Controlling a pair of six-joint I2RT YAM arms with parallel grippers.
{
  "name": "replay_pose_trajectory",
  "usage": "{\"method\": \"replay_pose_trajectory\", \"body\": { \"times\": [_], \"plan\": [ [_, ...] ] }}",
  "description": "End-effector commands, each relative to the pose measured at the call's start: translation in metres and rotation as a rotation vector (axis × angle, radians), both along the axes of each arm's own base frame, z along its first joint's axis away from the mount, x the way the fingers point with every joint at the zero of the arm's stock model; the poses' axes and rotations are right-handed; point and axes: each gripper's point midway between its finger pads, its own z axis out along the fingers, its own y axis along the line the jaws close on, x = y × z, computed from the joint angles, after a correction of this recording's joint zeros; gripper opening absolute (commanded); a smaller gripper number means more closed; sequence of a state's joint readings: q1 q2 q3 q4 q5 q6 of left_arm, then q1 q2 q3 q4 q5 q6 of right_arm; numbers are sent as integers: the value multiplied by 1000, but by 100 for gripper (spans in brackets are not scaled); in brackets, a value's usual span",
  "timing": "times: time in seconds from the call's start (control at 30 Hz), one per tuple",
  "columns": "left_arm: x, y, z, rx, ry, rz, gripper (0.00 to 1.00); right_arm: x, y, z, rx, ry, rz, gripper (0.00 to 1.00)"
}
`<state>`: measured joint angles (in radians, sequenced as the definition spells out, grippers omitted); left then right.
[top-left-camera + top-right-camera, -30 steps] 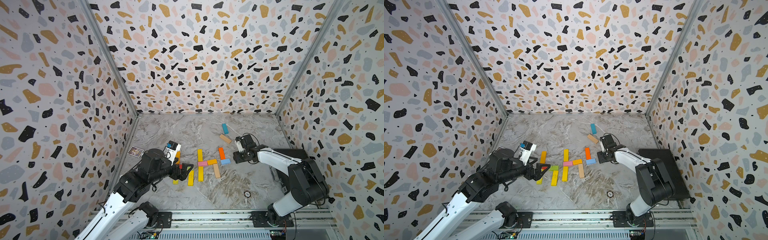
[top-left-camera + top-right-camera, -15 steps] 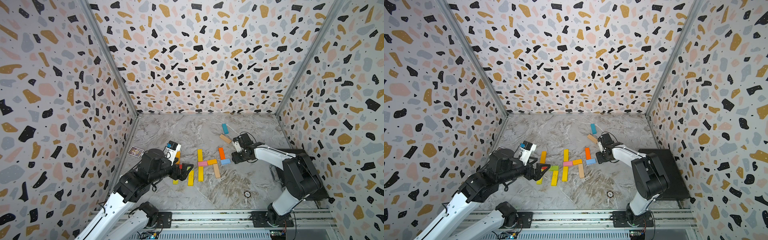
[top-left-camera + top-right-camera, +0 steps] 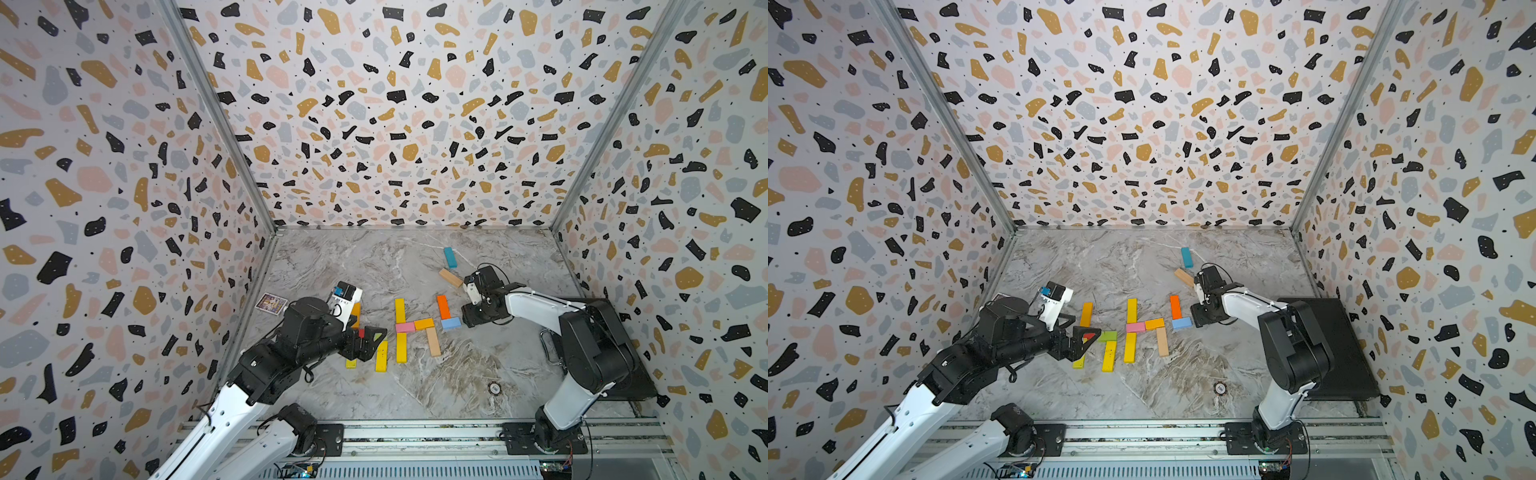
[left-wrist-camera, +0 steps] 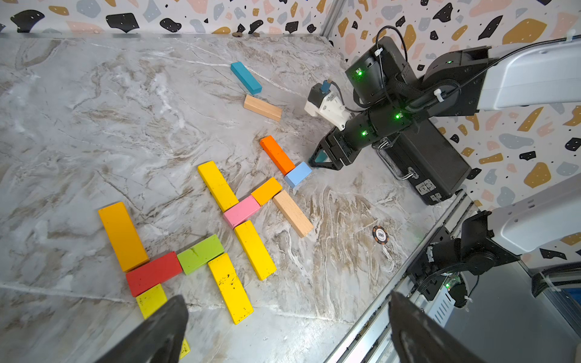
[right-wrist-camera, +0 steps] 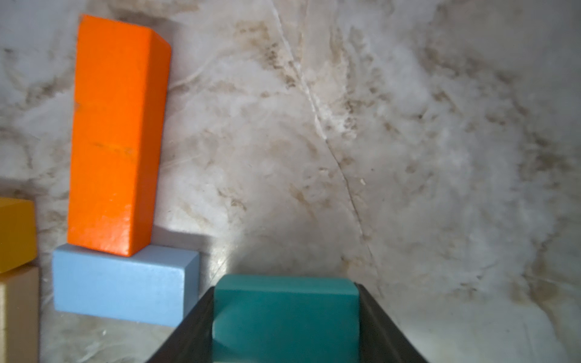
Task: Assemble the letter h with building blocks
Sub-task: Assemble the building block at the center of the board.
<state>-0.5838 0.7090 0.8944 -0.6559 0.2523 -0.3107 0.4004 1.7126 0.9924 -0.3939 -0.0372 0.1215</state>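
In a top view the right claw (image 3: 465, 319) is low over the desk (image 3: 415, 395), right of centre, with the light blue block (image 3: 451, 323) just left of it. The left claw (image 3: 372, 338) hangs spread and empty farther left. The left wrist view shows that block's long axis pointing at the right claw, the nearer one. The right wrist view shows that claw clenched on a teal block (image 5: 286, 317), the light blue end just beside it.

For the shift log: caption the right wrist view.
Right hand grips teal block beside light-blue block abutting an orange bar.
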Motion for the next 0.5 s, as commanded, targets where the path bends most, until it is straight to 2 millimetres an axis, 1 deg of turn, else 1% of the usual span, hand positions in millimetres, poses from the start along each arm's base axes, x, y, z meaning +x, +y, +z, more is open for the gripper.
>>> {"method": "replay_pose_trajectory", "body": {
  "times": [0.0, 0.17, 0.47],
  "plan": [
    [4, -1, 3, -15, -20, 8, 99, 2, 4, 7, 3, 1, 13, 60],
    [4, -1, 3, -14, -18, 8, 99, 3, 3, 7, 1, 2, 7, 63],
    [3, -1, 3, -15, -19, 3, 99, 4, 0, 8, -9, -12, -16, 75]
  ]
}}
